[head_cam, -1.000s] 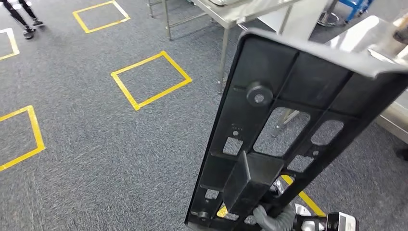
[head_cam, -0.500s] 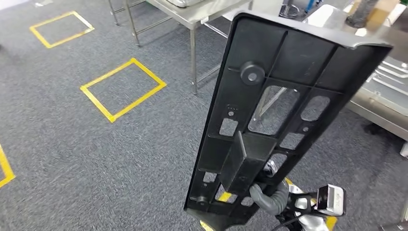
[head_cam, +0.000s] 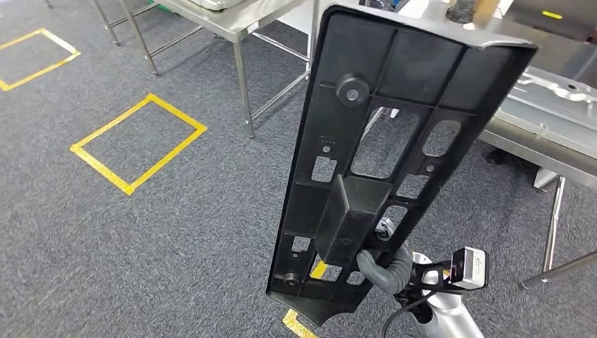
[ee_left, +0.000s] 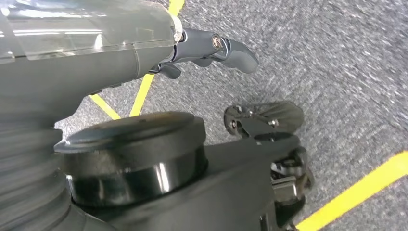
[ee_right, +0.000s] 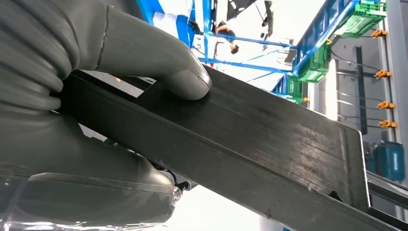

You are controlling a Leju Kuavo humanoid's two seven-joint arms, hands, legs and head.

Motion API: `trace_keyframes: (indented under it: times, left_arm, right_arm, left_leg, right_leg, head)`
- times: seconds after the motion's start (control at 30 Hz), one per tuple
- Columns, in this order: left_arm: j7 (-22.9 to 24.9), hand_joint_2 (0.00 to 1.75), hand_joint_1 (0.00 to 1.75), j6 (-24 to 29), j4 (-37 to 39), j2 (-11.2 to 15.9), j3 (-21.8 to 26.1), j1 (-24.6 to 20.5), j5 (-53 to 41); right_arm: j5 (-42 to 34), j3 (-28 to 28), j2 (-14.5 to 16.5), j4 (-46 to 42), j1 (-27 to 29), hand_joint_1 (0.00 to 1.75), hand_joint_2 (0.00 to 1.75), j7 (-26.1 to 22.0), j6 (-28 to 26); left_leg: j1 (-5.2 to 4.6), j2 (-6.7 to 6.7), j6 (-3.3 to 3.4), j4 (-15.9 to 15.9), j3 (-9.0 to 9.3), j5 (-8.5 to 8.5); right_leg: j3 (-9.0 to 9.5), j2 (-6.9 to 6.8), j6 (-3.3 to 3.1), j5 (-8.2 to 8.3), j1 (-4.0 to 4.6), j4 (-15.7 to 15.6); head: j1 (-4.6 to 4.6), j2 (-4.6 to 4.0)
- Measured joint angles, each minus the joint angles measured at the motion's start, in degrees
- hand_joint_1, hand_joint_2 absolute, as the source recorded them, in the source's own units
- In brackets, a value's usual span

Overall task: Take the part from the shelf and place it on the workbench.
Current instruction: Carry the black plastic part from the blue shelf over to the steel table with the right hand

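Grey carpet floor [head_cam: 141,232] with yellow tape squares [head_cam: 137,144]; steel tabletop [head_cam: 556,120] at right, well apart from a second steel table [head_cam: 232,21] behind. Part [head_cam: 394,141]: long black ribbed plastic panel with cutouts and a round boss, held upright, tilted, above the floor. Right hand [head_cam: 384,267] grips its lower box section, fingers mostly hidden. Left hand [ee_left: 211,50] holds nothing, fingers partly curled; cannot tell more.

no readable text, label, brand, number or sign anywhere
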Motion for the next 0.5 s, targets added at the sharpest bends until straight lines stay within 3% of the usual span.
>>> trace_keyframes:
  times: [0.07,0.13,0.2,0.27,0.3,0.33,0.4,0.47,0.5]
  left_arm:
    - [0.0,1.75,0.0,0.0,0.0,-0.1,0.1,0.0,0.2]
    - [0.0,1.75,0.0,0.0,0.0,-0.2,0.2,-0.1,0.2]
    - [0.0,1.75,0.0,0.0,0.0,-0.2,0.4,-0.1,0.1]
    - [0.0,1.75,0.0,-0.1,0.0,-0.2,0.5,0.0,-0.3]
    - [0.0,1.75,0.0,-0.1,0.0,-0.2,0.5,0.0,-0.6]
    - [0.0,1.75,0.0,-0.2,0.0,-0.2,0.5,-0.1,-1.0]
    - [0.0,1.75,0.0,-0.3,0.0,-0.1,0.5,-0.2,-1.6]
    - [0.0,1.75,0.0,-0.5,0.0,-0.1,0.4,-0.4,-1.9]
    - [0.0,1.75,0.0,-0.5,0.0,-0.1,0.4,-0.5,-2.0]
  right_arm:
    - [-0.1,0.3,0.1,0.7,-0.8,1.75,1.75,0.1,0.2]
    - [-0.3,0.4,0.2,1.3,-1.1,1.75,1.75,0.2,0.3]
    - [-0.6,0.5,0.3,1.8,-1.7,1.75,1.75,0.2,0.3]
    - [-1.1,0.6,0.5,2.4,-2.0,1.75,1.75,0.3,0.0]
    - [-1.3,0.6,0.5,2.5,-1.9,1.75,1.75,0.3,-0.3]
    - [-1.4,0.6,0.5,2.6,-1.6,1.75,1.75,0.4,-0.6]
    - [-1.5,0.4,0.5,2.4,-0.6,1.75,1.75,0.4,-1.4]
    - [-1.4,0.1,0.4,1.6,0.5,1.75,1.75,0.5,-1.8]
    - [-1.4,0.0,0.4,1.2,1.0,1.75,1.75,0.5,-1.9]
  left_leg:
    - [-0.14,1.06,-0.49,0.0,0.17,-0.18]
    - [0.07,0.09,-1.13,1.0,-0.02,-1.11]
    - [0.36,-2.72,-1.63,5.9,-2.13,-4.11]
    - [0.47,-4.26,-1.86,13.8,-5.87,-7.5]
    - [0.53,-4.48,-1.94,16.4,-7.25,-8.06]
    - [0.62,-4.56,-1.99,17.0,-7.69,-7.48]
    - [1.02,-5.24,-2.07,11.5,-5.45,-3.51]
    - [1.51,-7.83,-2.08,4.3,-2.32,-0.47]
    - [1.6,-8.82,-1.96,2.4,-1.49,0.03]
  right_leg:
    - [-0.11,0.7,-0.59,-0.03,0.22,-0.5]
    - [-0.05,1.88,-1.13,0.24,-0.07,-0.8]
    - [0.1,3.09,-1.7,0.51,-0.41,-1.1]
    - [0.07,4.49,-1.94,0.57,-0.43,-1.1]
    - [0.1,5.24,-1.94,0.57,-0.44,-1.1]
    - [0.15,6.01,-1.9,0.55,-0.46,-1.0]
    - [0.28,7.52,-1.64,0.4,-0.59,-0.8]
    - [-0.01,9.0,-1.0,0.13,-0.62,-0.2]
    - [-0.32,9.65,-0.59,0.11,-0.68,0.1]
  head:
    - [-0.01,0.0]
    - [-0.01,0.0]
    - [-0.01,0.0]
    - [-0.01,0.0]
    - [-0.01,0.0]
    - [-0.01,0.0]
    - [-0.01,0.0]
    - [-0.01,0.0]
    - [0.0,0.0]
